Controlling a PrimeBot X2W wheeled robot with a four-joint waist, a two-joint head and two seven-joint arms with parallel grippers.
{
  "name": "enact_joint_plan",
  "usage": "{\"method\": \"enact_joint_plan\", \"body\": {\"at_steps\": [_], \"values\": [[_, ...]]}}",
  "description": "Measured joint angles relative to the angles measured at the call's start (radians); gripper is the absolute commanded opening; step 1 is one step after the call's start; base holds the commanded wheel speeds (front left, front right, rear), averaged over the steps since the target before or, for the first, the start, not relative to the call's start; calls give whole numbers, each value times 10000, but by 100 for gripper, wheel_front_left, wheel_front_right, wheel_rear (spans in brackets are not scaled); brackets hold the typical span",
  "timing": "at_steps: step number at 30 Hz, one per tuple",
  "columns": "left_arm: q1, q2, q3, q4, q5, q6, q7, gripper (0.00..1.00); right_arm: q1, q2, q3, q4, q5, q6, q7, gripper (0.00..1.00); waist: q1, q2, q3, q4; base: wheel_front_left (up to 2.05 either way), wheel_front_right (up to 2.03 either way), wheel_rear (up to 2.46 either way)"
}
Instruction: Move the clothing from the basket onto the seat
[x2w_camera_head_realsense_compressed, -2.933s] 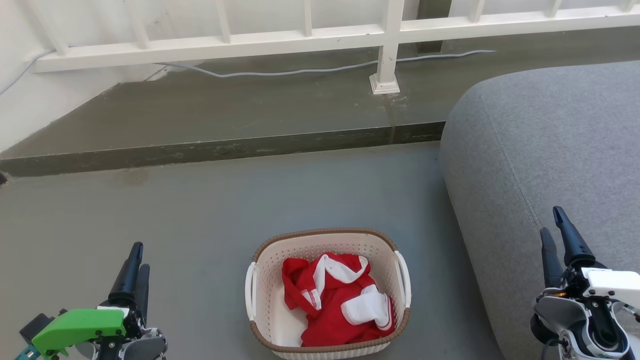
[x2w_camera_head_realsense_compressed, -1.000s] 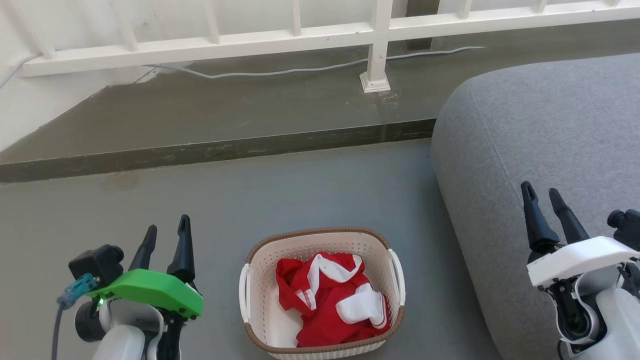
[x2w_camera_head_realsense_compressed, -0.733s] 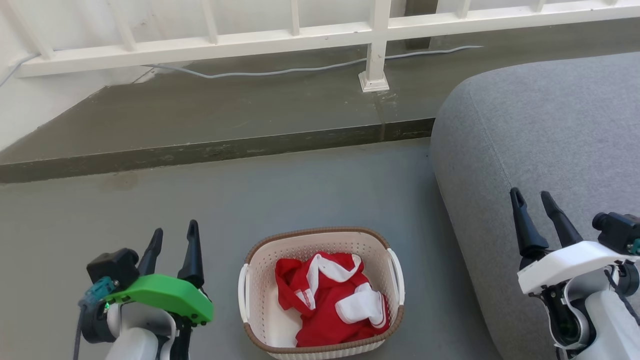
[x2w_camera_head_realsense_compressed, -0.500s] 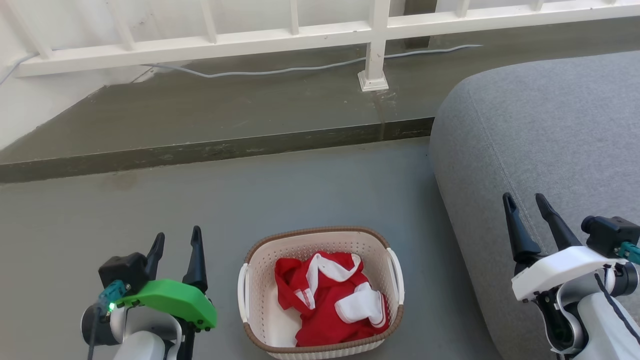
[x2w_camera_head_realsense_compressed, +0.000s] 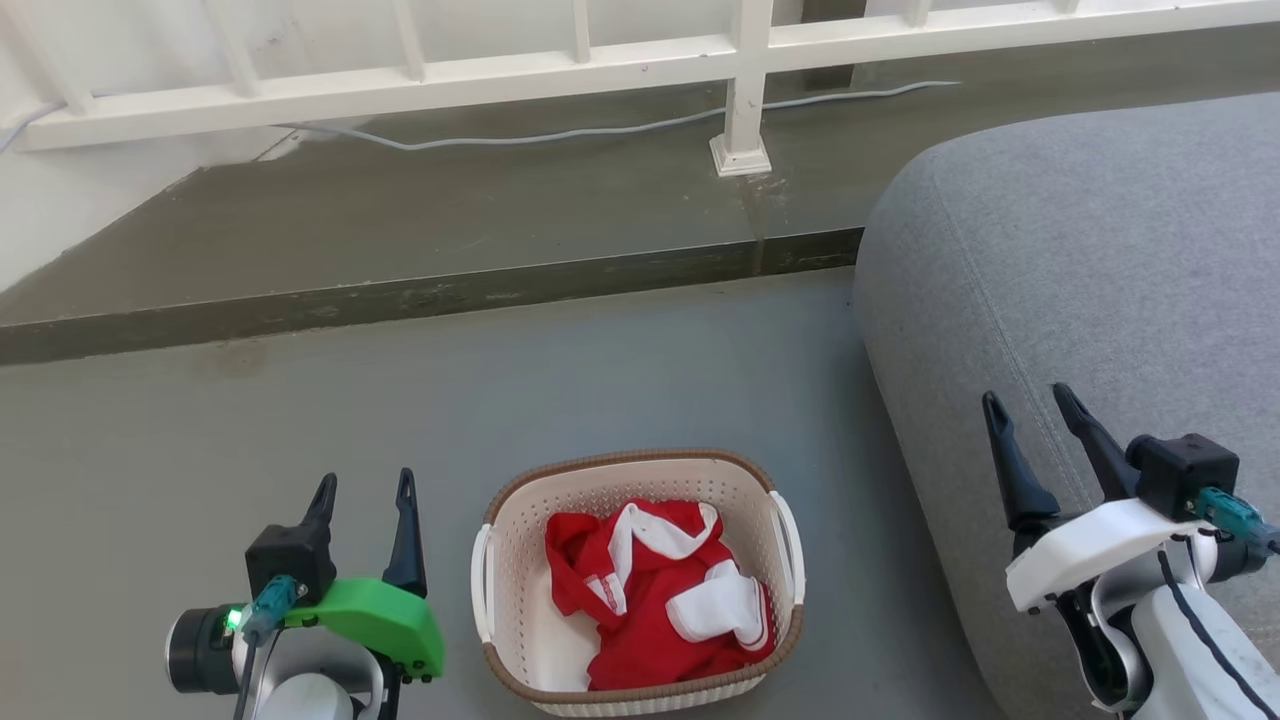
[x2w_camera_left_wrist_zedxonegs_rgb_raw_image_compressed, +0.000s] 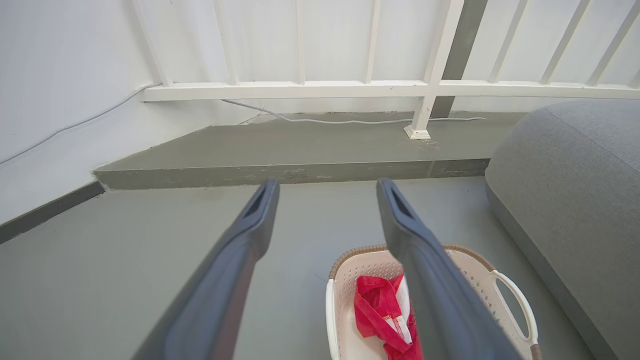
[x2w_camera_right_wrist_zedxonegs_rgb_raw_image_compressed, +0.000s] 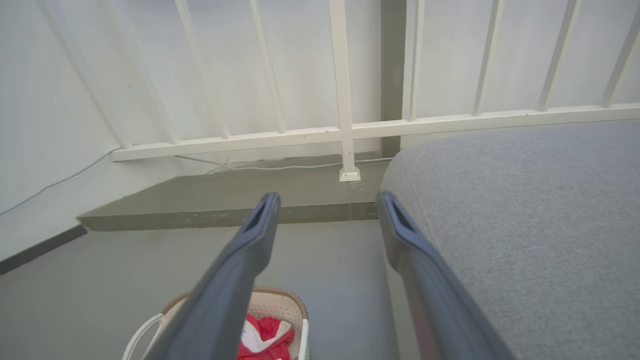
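Note:
The red and white clothing (x2w_camera_head_realsense_compressed: 655, 600) lies bunched in the cream basket (x2w_camera_head_realsense_compressed: 520, 520) on the floor at the bottom centre of the head view. To the right rises the big grey seat (x2w_camera_head_realsense_compressed: 1100, 260). My left gripper (x2w_camera_head_realsense_compressed: 364, 485) stands open left of the basket, apart from it and holding nothing. Over the seat's near edge my right gripper (x2w_camera_head_realsense_compressed: 1030, 400) is open and holds nothing too. In the left wrist view the basket (x2w_camera_left_wrist_zedxonegs_rgb_raw_image_compressed: 345, 270) and clothing (x2w_camera_left_wrist_zedxonegs_rgb_raw_image_compressed: 380, 310) sit low between the fingers (x2w_camera_left_wrist_zedxonegs_rgb_raw_image_compressed: 250, 225). The right wrist view has the basket (x2w_camera_right_wrist_zedxonegs_rgb_raw_image_compressed: 280, 300), clothing (x2w_camera_right_wrist_zedxonegs_rgb_raw_image_compressed: 262, 337) and seat (x2w_camera_right_wrist_zedxonegs_rgb_raw_image_compressed: 525, 210).
A raised concrete step (x2w_camera_head_realsense_compressed: 400, 230) runs across behind the grey floor (x2w_camera_head_realsense_compressed: 500, 390). On it stand a white railing (x2w_camera_head_realsense_compressed: 600, 60) with a post foot (x2w_camera_head_realsense_compressed: 740, 155) and a grey cable (x2w_camera_head_realsense_compressed: 600, 130). A white wall (x2w_camera_left_wrist_zedxonegs_rgb_raw_image_compressed: 60, 100) closes the left side.
Both grippers have turned and stayed wide open. The left one moved right toward the basket, the right one moved left. The head camera shifted slightly.

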Motion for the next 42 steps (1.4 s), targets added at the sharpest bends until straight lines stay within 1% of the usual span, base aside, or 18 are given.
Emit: {"method": "enact_joint_plan", "body": {"at_steps": [3, 6, 7, 11, 14, 26, 31, 33, 42], "values": [[-19, -13, -2, 46, 123, 8, -82, 100, -44, -4, 50, 15, -261, 4, -88, 100, 0, 0, 15, -12, 0, 0, 0], [-154, -31, -2, 142, 568, 127, -173, 100, -46, -4, 151, 63, -558, 10, -194, 100, 0, 0, 33, -24, 0, 0, 0], [-204, -42, 10, 161, 591, 127, -173, 100, -48, -2, 163, 88, -571, 77, -201, 100, 0, 0, 36, -23, 0, 0, 0], [-236, -130, 157, 272, 587, 128, -173, 100, -57, 8, 161, 148, -571, 113, -201, 100, 0, 0, 46, -16, 0, 0, 0], [-236, -167, 244, 301, 573, 128, -173, 100, -92, 29, 132, 196, -568, 211, -203, 100, 0, 0, 60, -8, 0, 0, 0], [-251, -215, 336, 366, 589, 128, -173, 100, -231, 125, 31, 326, -566, 353, -203, 100, 0, 0, 133, 4, 0, 0, 0], [-262, -224, 337, 410, 614, 128, -173, 100, -253, 188, 12, 351, -566, 362, -203, 100, 0, 0, 155, -2, 0, 0, 0], [-265, -232, 345, 426, 619, 128, -173, 100, -255, 201, -8, 364, -566, 435, -203, 100, 0, 0, 165, -1, 0, 0, 0], [-374, -251, 414, 491, 675, 128, -173, 100, -365, 249, -58, 393, -568, 451, -203, 100, 0, 0, 234, 20, 0, 0, 0]]}}
